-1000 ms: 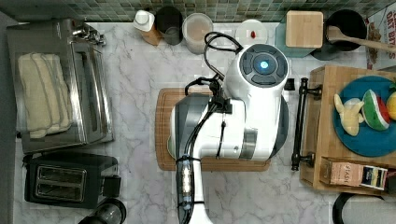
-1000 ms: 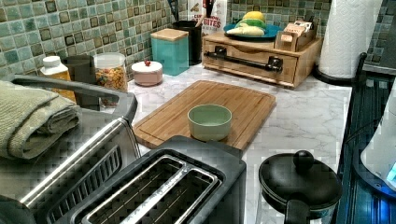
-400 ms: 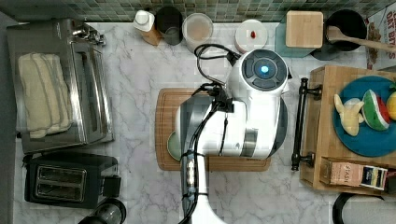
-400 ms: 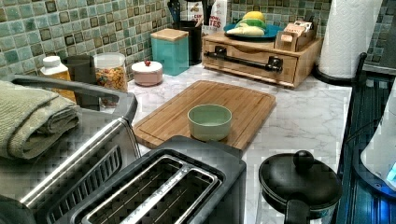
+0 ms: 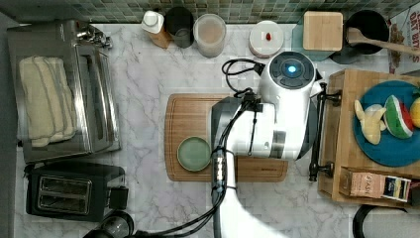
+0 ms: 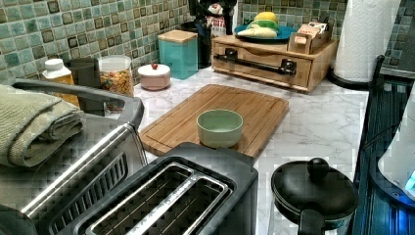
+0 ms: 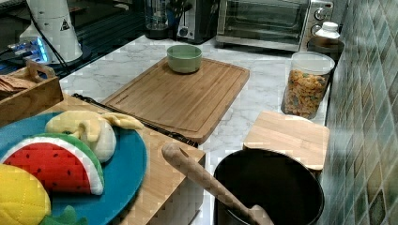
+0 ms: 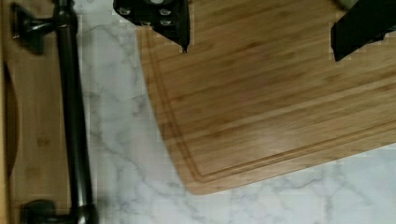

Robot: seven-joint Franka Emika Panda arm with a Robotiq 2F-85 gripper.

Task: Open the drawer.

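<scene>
The drawer (image 6: 264, 62) is a light wooden box with a long black bar handle (image 6: 254, 58) across its front, and it is pushed in. In the top view the drawer (image 5: 346, 163) sits at the right and its handle (image 5: 317, 134) runs just past my arm (image 5: 277, 124), which covers the gripper from above. In the wrist view my gripper (image 8: 260, 51) is open, its two black fingers (image 8: 161, 18) wide apart above the cutting board (image 8: 280, 102). The handle (image 8: 74, 116) lies off to one side of the fingers, untouched, with a strip of marble between.
A green bowl (image 5: 194, 153) stands on the cutting board (image 5: 198, 114). A blue plate of toy fruit (image 5: 391, 124) and a small box (image 5: 376, 184) rest on top of the drawer unit. Jars line the back wall, with a toaster oven (image 5: 64, 89) and toaster (image 5: 69, 191) at the top view's left.
My arm has swung toward the top view's right, closer to the drawer handle, uncovering the green bowl. The drawer has not moved.
</scene>
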